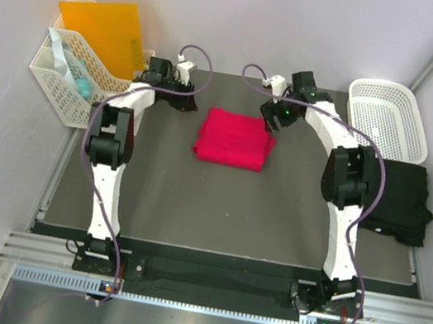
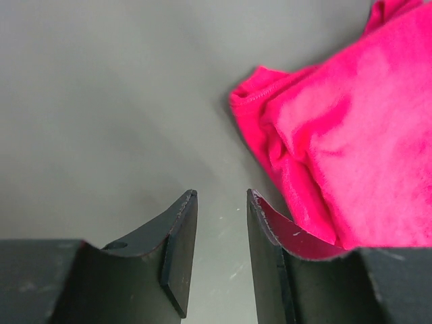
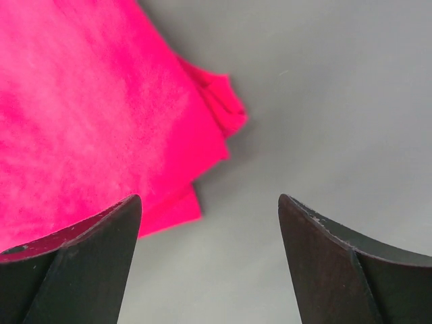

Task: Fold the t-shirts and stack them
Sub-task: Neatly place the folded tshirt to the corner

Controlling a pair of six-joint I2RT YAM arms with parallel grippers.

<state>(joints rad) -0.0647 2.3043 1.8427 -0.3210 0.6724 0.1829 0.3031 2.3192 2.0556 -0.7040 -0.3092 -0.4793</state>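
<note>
Pinkish-red cloth marks the middle of the scene: the pinkish-red t-shirt lies folded into a compact rectangle on the dark grey table, toward its far edge and about midway between its left and right edges. The left gripper hangs low at the shirt's left side, its jaws a narrow gap apart with bare table showing between them and nothing held. In the left wrist view a rumpled hem of the shirt runs just beside one dark finger; whether cloth and finger touch cannot be told. The right gripper hovers at the shirt's far right corner, its jaws spread wide and empty, with layered folded edges of the shirt showing past one finger and grey table under the other. The black t-shirt lies loosely flattened at the table's right edge, partly over that edge and partly hidden behind the right arm, well apart from the red one. A white lattice basket stands at the far right corner, just beyond the black shirt. Off the far left corner stands a second white basket with an orange folder leaning in it.
</note>
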